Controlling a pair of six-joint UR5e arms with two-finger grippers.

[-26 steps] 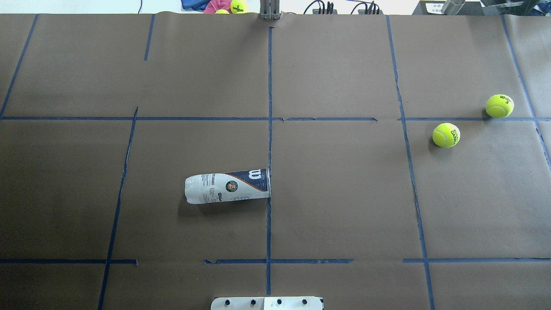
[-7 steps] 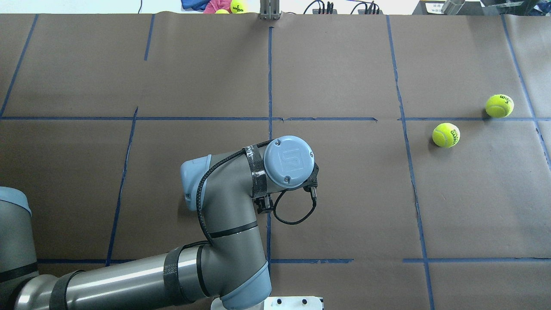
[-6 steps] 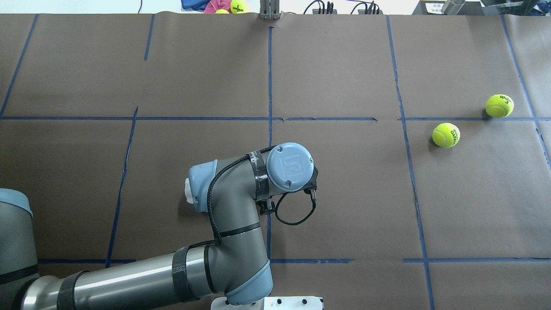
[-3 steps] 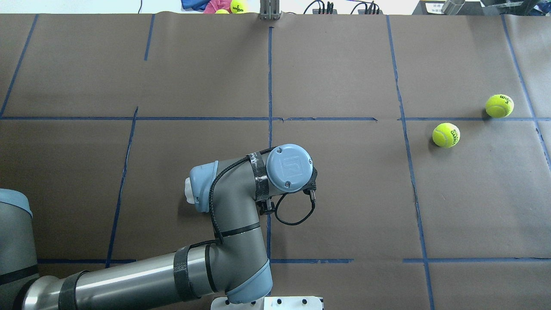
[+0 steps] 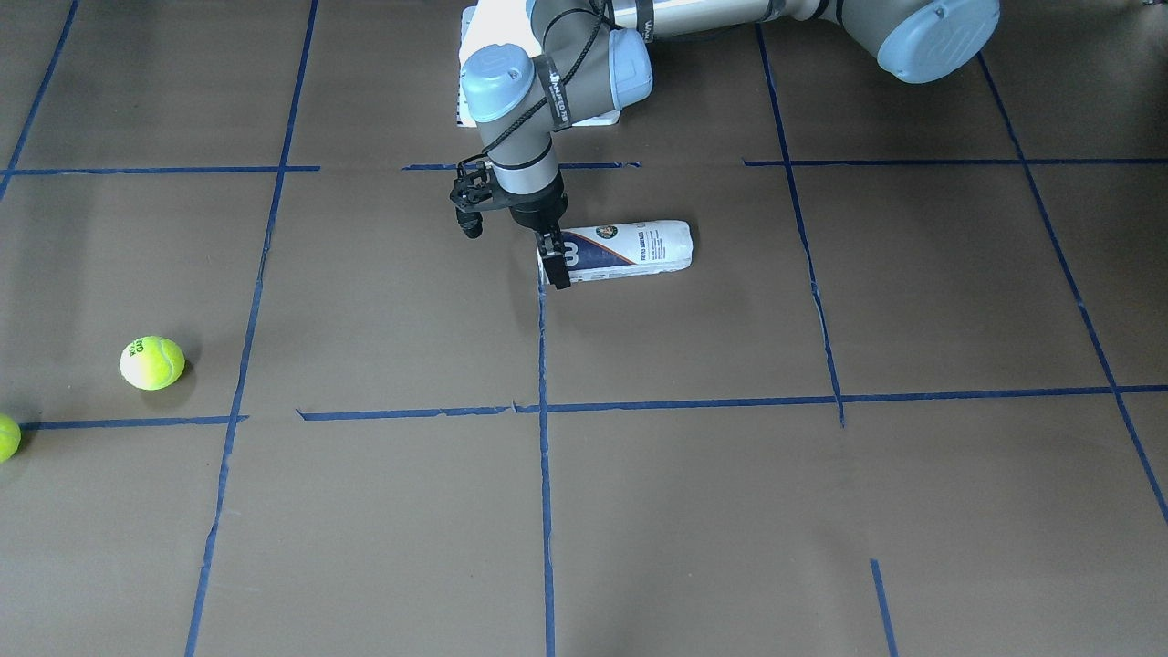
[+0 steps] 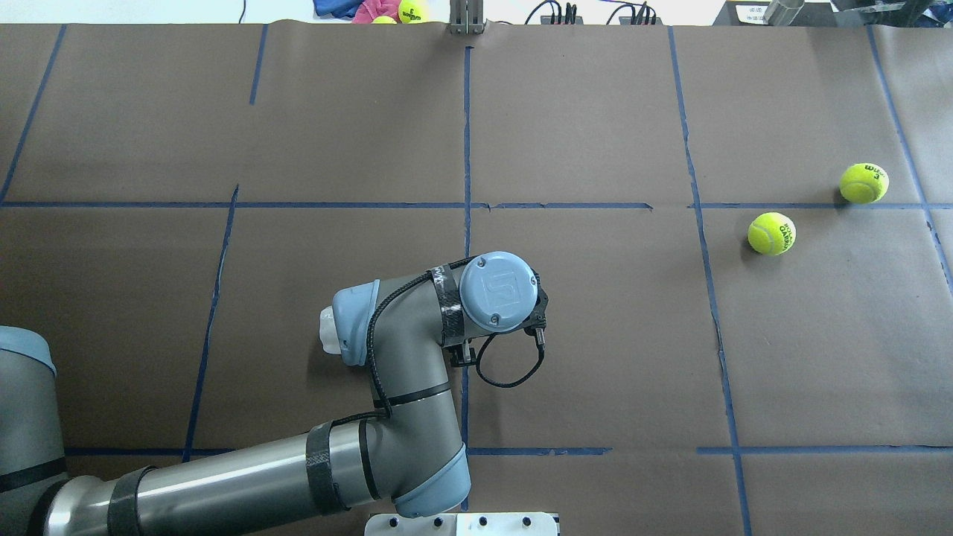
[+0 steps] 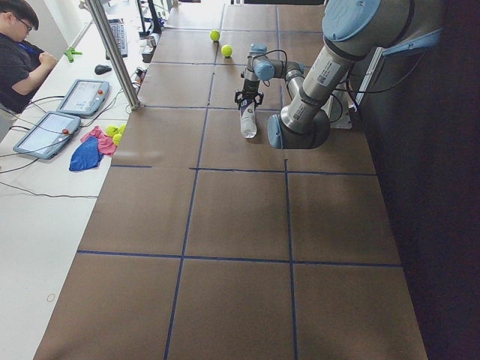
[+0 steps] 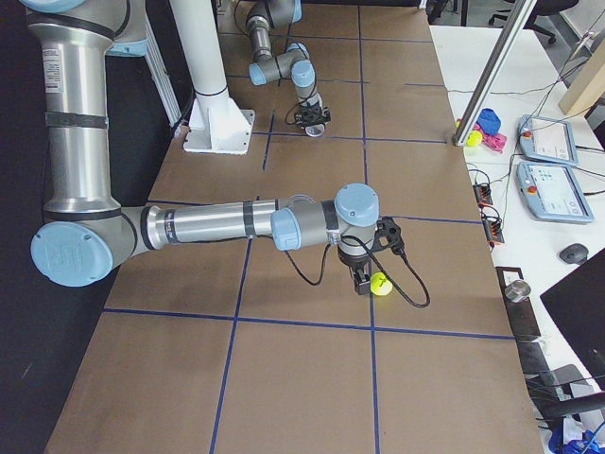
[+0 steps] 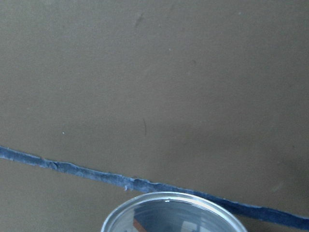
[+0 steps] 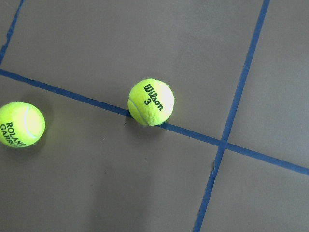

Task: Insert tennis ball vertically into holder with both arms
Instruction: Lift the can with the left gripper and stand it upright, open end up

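The holder lies on its side near the table's middle, with its open mouth on the centre tape line. My left gripper points down at that mouth end. Its near finger stands beside the rim and the jaws look open around it. In the overhead view my left arm covers the holder except its closed end. The left wrist view shows the clear rim. Two tennis balls lie far right. My right gripper hangs above them; I cannot tell whether it is open or shut.
The white pedestal base sits at the table's near edge. Spare balls and cloths lie past the far edge beside a metal post. An operator sits at a side desk with tablets.
The left arm has come in over the holder. In the last second its wrist shifted slightly toward the robot. The holder and both balls have not moved.
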